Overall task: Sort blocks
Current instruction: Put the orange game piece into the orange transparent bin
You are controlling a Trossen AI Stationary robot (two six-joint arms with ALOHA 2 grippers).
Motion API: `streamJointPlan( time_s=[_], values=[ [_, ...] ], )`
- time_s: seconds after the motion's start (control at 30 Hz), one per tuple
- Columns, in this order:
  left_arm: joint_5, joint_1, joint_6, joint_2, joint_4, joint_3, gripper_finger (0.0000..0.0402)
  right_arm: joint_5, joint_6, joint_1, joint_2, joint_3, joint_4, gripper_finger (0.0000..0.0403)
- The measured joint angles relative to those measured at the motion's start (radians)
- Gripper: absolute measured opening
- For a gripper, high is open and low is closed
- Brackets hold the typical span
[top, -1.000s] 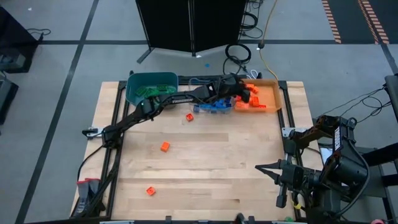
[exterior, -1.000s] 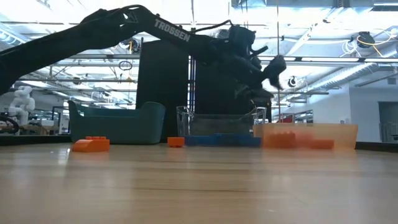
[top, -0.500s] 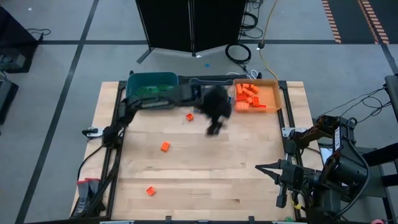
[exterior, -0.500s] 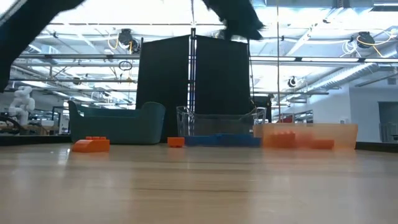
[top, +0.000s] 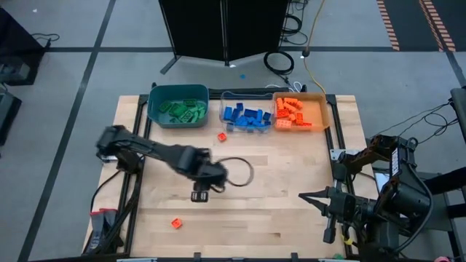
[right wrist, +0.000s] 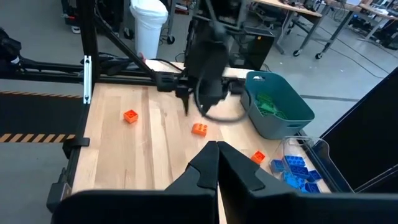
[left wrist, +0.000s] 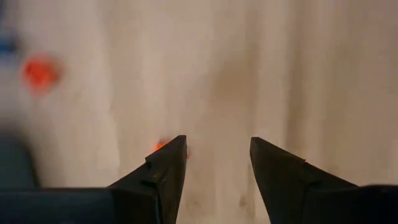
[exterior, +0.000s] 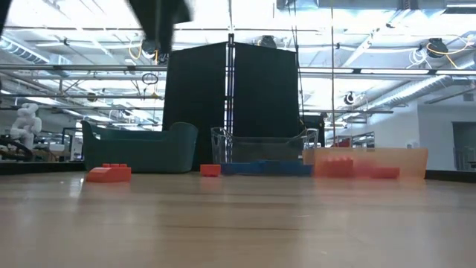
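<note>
The left gripper (top: 199,195) hovers, fingers parted and empty, over an orange block (right wrist: 199,129) at the worktop's (top: 291,182) centre, seemingly to pick it for the orange bin (top: 320,109) at one o'clock, while the right gripper (top: 314,198) waits closed at four o'clock.

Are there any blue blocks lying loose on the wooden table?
No, the loose blocks on the table are orange; the blue ones sit in the clear bin.
</note>
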Motion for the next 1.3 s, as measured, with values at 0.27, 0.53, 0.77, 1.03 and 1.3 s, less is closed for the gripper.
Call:
streamJointPlan(
  time_s=[0.27,0.53,0.77,1.03,1.3],
  values=[
    [-0.115,-0.074,-0.776,-0.247,0.289,-0.495,0.018,0.021,-0.007,0.0,0.0,0.0,-0.007,0.0],
    [-0.131,-0.045,-0.998,-0.271,0.44,-0.753,0.018,0.03,-0.017,0.0,0.0,0.0,-0.008,0.0],
    [-0.112,0.029,-0.98,-0.27,0.478,-0.78,0.018,0.029,-0.014,0.0,0.0,0.0,-0.009,0.0],
    [-0.083,0.075,-0.965,-0.29,0.472,-0.777,0.0181,0.021,0.004,0.0,0.0,0.0,-0.006,0.0],
    [-0.07,0.131,-0.957,-0.292,0.458,-0.784,0.0224,0.021,0.0,0.0,0.0,0.0,-0.004,0.0]
  ],
)
